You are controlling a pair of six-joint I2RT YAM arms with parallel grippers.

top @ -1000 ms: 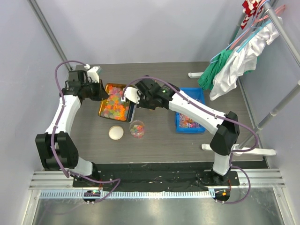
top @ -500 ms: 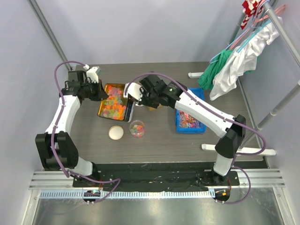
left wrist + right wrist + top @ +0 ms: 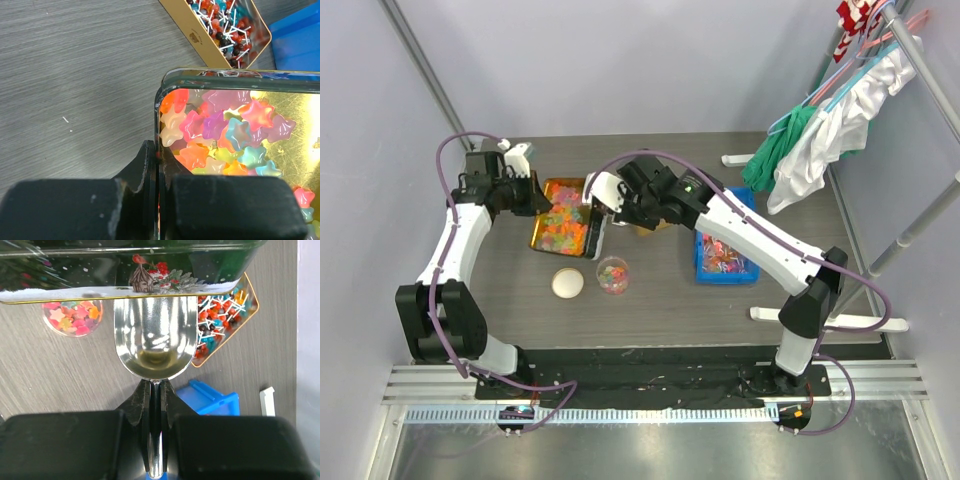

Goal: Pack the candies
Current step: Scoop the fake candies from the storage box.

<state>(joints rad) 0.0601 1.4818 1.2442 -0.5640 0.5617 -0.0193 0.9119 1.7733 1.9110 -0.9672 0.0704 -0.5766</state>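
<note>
**Gold tin clamped, scoop empty**

Star candies [image 3: 225, 135] fill 1 gold tin [image 3: 161, 100], left of centre in top view; more sit in 1 clear cup [image 3: 612, 275] below it. L tool [image 3: 157, 165] pinches tin's rim. R tool [image 3: 156, 390] grips 1 steel scoop [image 3: 154, 347], empty. Also on tabletop [image 3: 670, 300]: 1 lollipop tin [image 3: 195, 35], 1 blue bin [image 3: 725, 280], 1 white disc [image 3: 568, 284].

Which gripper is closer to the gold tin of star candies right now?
Left. The left gripper is clamped on the rim of the tin, touching it. The right gripper holds a metal scoop beside the tin's opposite wall, itself clear of the tin.
</note>
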